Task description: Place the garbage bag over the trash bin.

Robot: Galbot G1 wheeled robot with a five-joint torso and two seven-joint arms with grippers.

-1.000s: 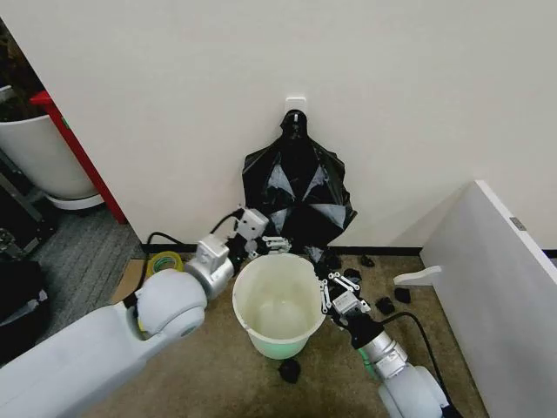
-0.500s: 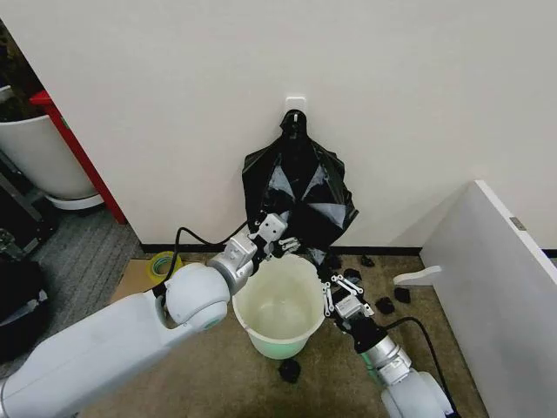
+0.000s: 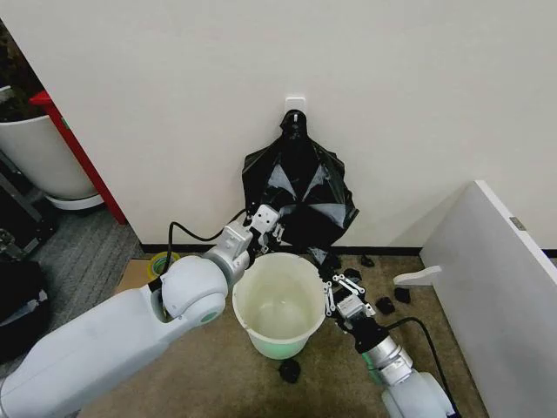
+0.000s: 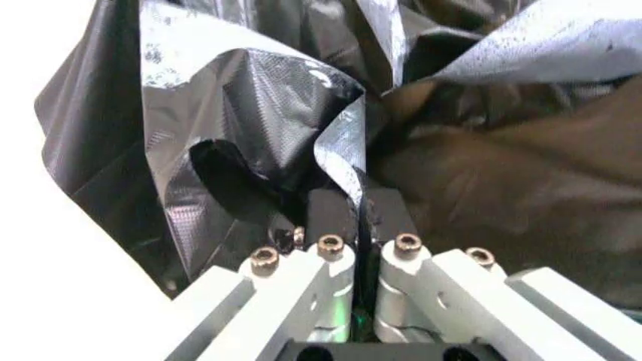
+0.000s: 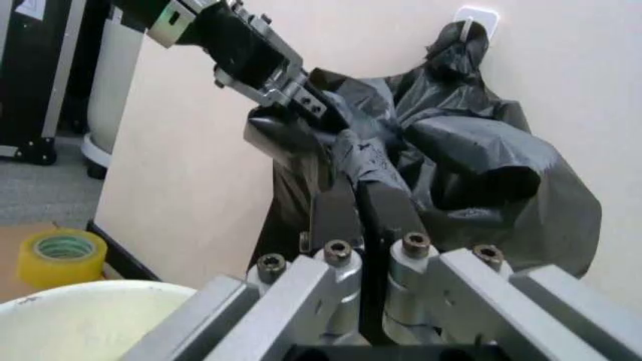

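- Tape roll — yellow-green, flat on a piece of cardboard at the wall's foot, left of the bin; also seen beyond the bin's rim in the right wrist view.
- Left gripper — reaching from the left across the bin's back rim to the lower left edge of the garbage bag; in the left wrist view its fingers are pressed together on a thin fold of the black film. The right wrist view shows the same gripper at the bag's edge.
- Garbage bag — glossy, crinkled, hanging flat against the wall from a white hook plate, its gathered top knotted there; its lower edge ends just above and behind the bin.
- Trash bin — cream-white bucket with a pale green base, upright on the brown floor just in front of the wall, nothing inside; part of its rim shows in the right wrist view.
- Right gripper — low, just beside the bin's right rim, pointed toward the bag; the right wrist view shows its fingers nearly together with a narrow slit between them, holding the bag's black film.
- Black scraps — scattered on the floor right of the bin; one more lies in front of it.
- White panel — slanting along the right side.
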